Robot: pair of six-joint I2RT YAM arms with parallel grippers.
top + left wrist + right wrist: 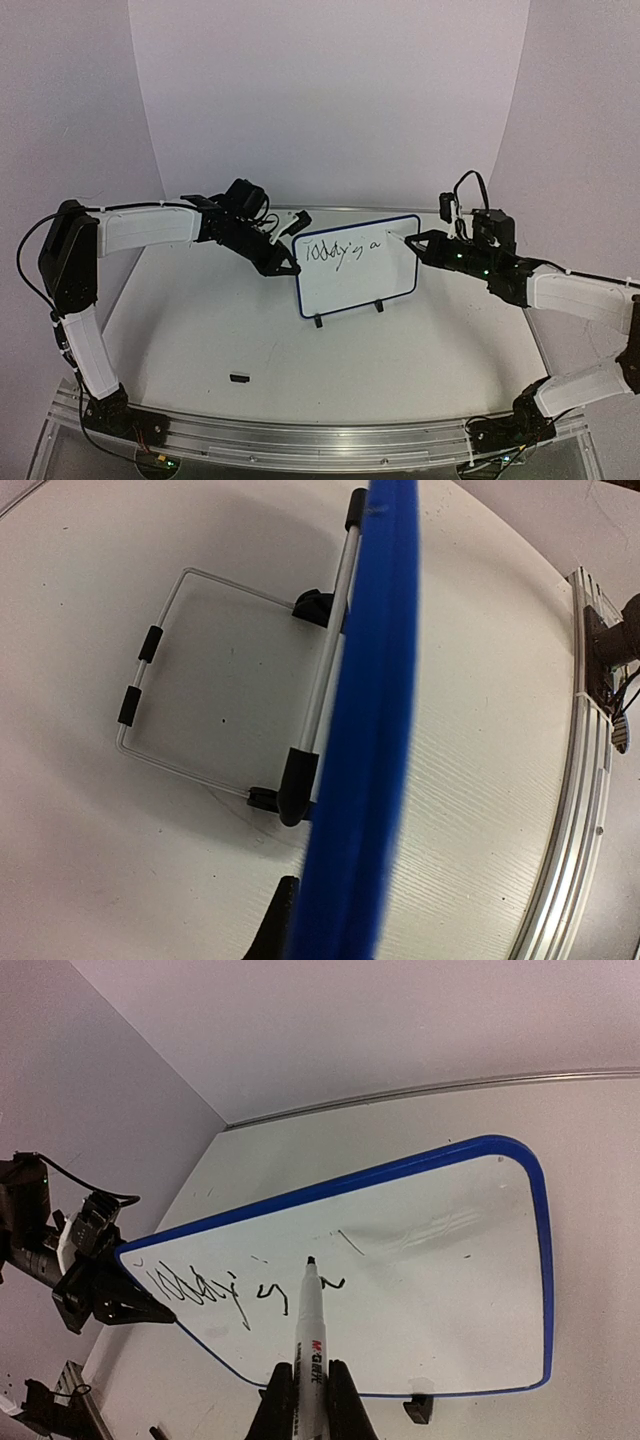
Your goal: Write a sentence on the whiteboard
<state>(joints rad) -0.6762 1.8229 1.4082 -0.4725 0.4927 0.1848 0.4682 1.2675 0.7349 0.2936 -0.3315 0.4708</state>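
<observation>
Right fingers (277, 1405) gripping marker (308, 1335), tip on whiteboard (440, 1280), left fingers (279, 263) apparently holding edge

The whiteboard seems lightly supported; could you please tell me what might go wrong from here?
1. The whiteboard rests only on small feet and a thin wire stand; pen pressure could tip or slide it if the left claw slips off the rim.
2. The right claw holds the marker far from its tip, so the tip may wobble and garble the sentence.
</observation>
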